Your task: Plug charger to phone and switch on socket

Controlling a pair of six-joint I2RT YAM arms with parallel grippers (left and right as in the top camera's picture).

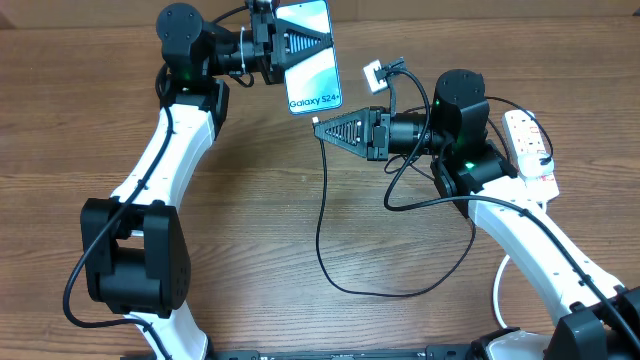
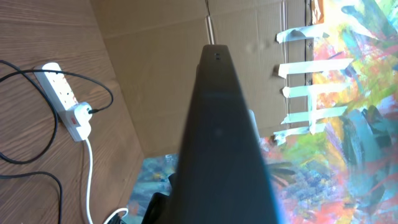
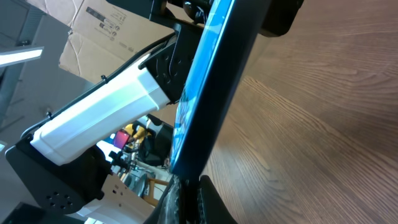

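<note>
Phone [image 1: 312, 75] is the closest thing to all three lenses. It is held up off the tabletop [image 1: 250, 220] and tilted, with the lit screen facing the overhead camera and "Galaxy S24+" readable near its lower end. My left wrist view shows only its dark edge. My right wrist view has it edge-on, with the blue screen glowing along one side.

Left jaws: closed on the phone's upper half, one finger lying across the screen. The left arm [image 1: 170, 150] reaches in from the left side.

Right jaws: pinched narrow on the connector end of the charger [image 1: 322, 200], tip pointing left, just below the phone's lower edge. I cannot tell whether the connector touches the phone.

From the right jaws the charger cable drops to the tabletop, runs toward the near edge, then loops right and back up under the right arm [image 1: 530, 235]. There it mixes with the arm's own cables and I lose it.

Socket [image 1: 528, 140] lies flat at the right edge of the tabletop, just beside the right arm's upper joint. A white plug sits at the end where its white lead [image 1: 500, 290] leaves. The switch position is too small to read.

A cardboard wall [image 2: 161, 56] stands behind the tabletop.
</note>
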